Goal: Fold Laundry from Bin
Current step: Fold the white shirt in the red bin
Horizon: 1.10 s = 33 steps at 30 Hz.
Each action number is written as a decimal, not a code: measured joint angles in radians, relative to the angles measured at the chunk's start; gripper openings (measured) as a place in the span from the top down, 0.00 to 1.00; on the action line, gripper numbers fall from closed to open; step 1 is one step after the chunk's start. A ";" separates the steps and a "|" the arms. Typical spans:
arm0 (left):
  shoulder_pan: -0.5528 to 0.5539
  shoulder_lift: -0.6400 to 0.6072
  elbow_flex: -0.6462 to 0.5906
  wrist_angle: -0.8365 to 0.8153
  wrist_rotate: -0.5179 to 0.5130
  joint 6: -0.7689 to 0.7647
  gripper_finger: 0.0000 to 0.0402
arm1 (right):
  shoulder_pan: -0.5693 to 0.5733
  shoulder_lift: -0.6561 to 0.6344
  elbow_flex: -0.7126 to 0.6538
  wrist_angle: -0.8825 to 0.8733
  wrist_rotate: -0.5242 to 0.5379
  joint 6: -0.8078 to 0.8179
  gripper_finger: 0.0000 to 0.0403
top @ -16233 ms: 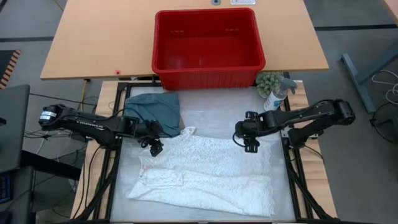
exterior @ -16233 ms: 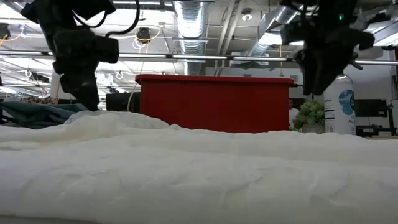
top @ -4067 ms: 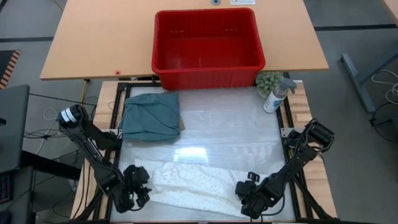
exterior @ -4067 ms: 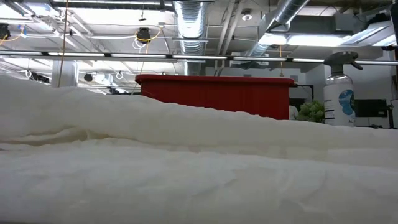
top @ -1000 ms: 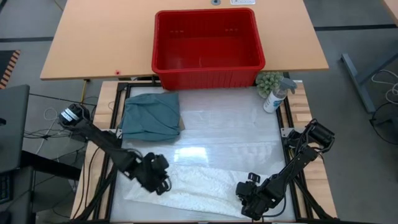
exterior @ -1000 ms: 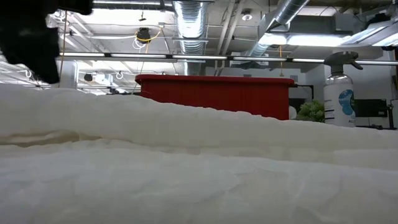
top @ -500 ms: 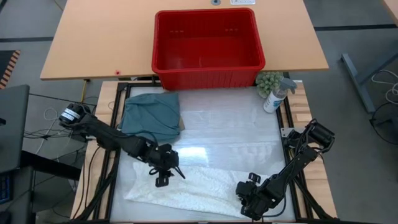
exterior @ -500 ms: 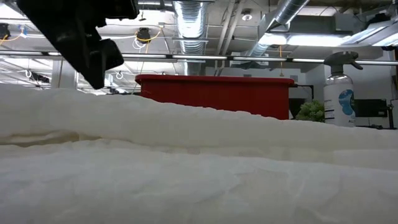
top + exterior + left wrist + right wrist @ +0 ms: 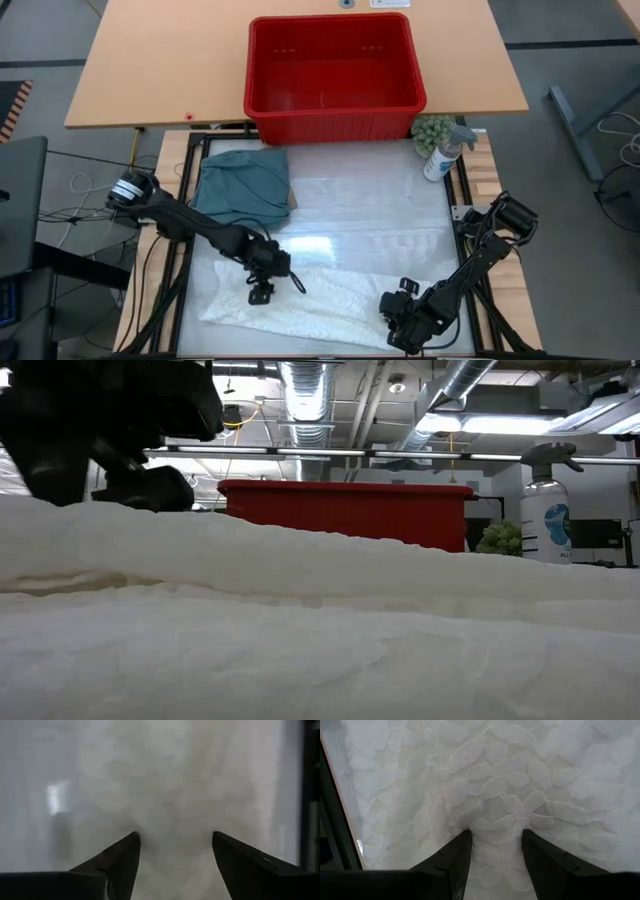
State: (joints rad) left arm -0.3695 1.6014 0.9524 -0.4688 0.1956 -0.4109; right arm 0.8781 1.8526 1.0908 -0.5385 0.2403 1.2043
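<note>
The white lace garment [image 9: 330, 305] lies folded into a long band along the table's near edge. It fills the foreground of the low view [image 9: 320, 620]. My left gripper [image 9: 275, 288] hangs open just over the band's far edge, left of centre. Its wrist view shows blurred white cloth [image 9: 200, 780] ahead of the spread fingers [image 9: 175, 837]. My right gripper [image 9: 405, 328] stands open on the band's right end. A dark teal garment [image 9: 240, 185] lies folded at the far left of the mat. The red bin [image 9: 335, 125] stands beyond the mat. My right gripper has both fingertips [image 9: 465, 837] set down on the top layer of the white garment's right end [image 9: 495, 822], near the table's near edge. The fingers come steeply from above and stand apart. The lace puckers around them and between them.
A spray bottle [image 9: 445, 152] and a small green plant [image 9: 432, 130] stand at the mat's far right corner. Between the teal garment and the white band lies bare shiny mat [image 9: 370, 225]. A black frame [image 9: 465, 250] borders the mat.
My left gripper has travelled from the white garment's left part toward the table's near edge, rolled about its own axis, sunk a little and opened. The white garment now lies folded into a long band.
</note>
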 joint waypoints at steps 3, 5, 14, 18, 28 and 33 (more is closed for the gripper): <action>0.000 0.005 0.000 0.015 0.025 0.000 0.44 | 0.000 0.000 0.000 0.000 0.001 -0.001 0.50; 0.005 0.004 0.000 0.022 0.013 -0.001 0.47 | 0.000 0.000 0.000 -0.001 0.000 0.000 0.50; 0.023 -0.005 0.000 0.025 -0.018 -0.029 0.75 | 0.000 0.000 0.000 -0.001 0.001 0.000 0.50; 0.025 -0.005 0.005 0.045 -0.008 -0.023 0.92 | -0.001 0.000 0.000 -0.001 0.001 0.000 0.50; 0.040 -0.005 0.152 0.049 -0.029 0.001 1.00 | -0.001 0.000 0.000 -0.001 0.001 0.000 0.50; 0.035 -0.005 0.154 0.007 -0.065 -0.028 1.00 | -0.001 0.000 0.000 0.000 0.001 0.004 0.50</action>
State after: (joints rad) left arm -0.3345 1.5967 1.1061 -0.4622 0.1303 -0.4391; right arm 0.8776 1.8526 1.0908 -0.5385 0.2409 1.2080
